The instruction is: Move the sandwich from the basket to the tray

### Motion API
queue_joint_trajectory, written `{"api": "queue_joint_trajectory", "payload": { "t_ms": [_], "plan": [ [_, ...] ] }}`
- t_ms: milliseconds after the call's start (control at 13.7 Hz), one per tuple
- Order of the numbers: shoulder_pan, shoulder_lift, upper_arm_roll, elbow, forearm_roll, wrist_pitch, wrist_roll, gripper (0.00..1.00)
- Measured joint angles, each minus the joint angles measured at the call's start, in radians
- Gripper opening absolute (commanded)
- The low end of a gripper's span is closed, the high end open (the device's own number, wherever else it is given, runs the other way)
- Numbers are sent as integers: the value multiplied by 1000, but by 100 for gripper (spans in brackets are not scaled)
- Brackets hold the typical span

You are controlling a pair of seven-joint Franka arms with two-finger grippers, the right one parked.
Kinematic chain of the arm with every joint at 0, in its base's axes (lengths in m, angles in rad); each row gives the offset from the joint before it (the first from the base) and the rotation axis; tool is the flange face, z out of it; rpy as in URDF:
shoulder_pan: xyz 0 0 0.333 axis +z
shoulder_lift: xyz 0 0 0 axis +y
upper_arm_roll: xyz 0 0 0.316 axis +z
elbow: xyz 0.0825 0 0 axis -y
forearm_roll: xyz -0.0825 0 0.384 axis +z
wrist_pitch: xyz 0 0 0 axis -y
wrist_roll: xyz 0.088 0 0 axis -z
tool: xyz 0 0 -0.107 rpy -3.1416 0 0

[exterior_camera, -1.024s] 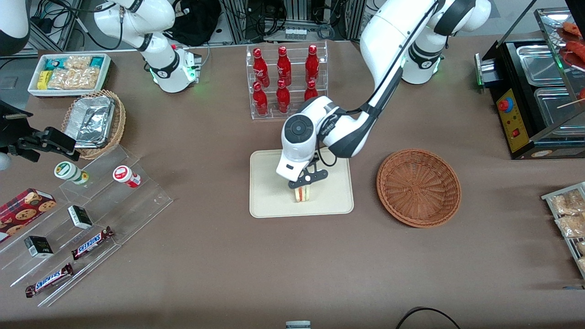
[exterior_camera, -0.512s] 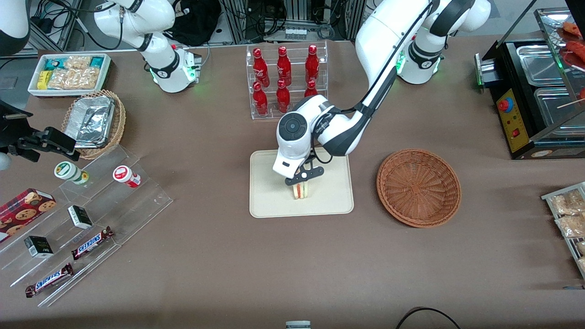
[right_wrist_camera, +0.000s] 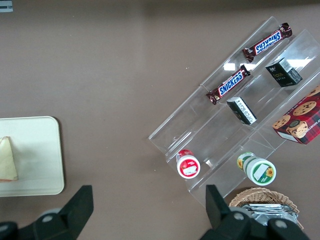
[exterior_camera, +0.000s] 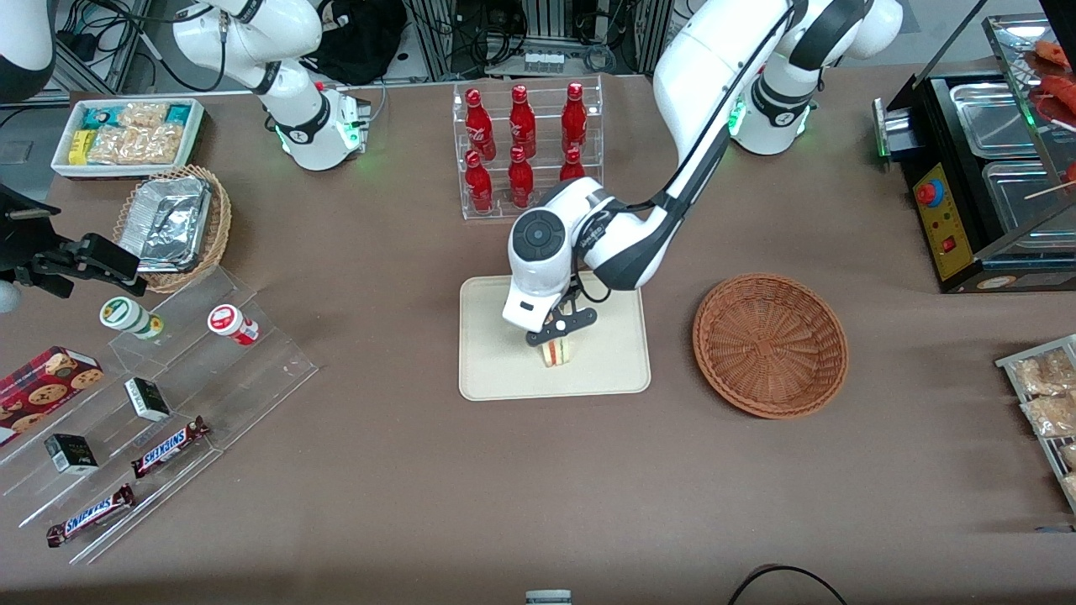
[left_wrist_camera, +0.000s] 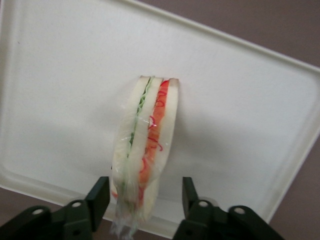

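The sandwich (exterior_camera: 555,355), a wrapped wedge of white bread with red and green filling, stands on its edge on the cream tray (exterior_camera: 496,370). In the left wrist view the sandwich (left_wrist_camera: 147,135) rests on the tray (left_wrist_camera: 250,110), and my gripper (left_wrist_camera: 144,187) straddles its near end. The gripper is open, and each black finger (left_wrist_camera: 99,192) stands a little clear of the bread. From the front, the gripper (exterior_camera: 556,334) hangs just above the sandwich. The reddish-brown basket (exterior_camera: 769,344) sits empty beside the tray, toward the working arm's end. The right wrist view catches the sandwich (right_wrist_camera: 7,160) on the tray (right_wrist_camera: 40,165).
A clear rack of red bottles (exterior_camera: 523,147) stands farther from the front camera than the tray. Toward the parked arm's end are a clear stepped shelf of snacks (exterior_camera: 160,403), a tan basket with foil trays (exterior_camera: 172,223) and a white bin of packets (exterior_camera: 126,134). A black warmer (exterior_camera: 983,176) stands at the working arm's end.
The wrist has stayed nearly in place. The sandwich stays standing on the tray.
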Motion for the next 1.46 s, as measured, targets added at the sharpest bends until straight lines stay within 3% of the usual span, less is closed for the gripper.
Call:
{"api": "queue_joint_trajectory", "payload": {
  "t_ms": [439, 732, 1463],
  "plan": [
    [41, -172, 18, 14, 7, -265, 36, 100],
    [101, -195, 21, 6, 12, -351, 64, 100],
    [374, -449, 25, -248, 13, -403, 536, 100]
  ]
}}
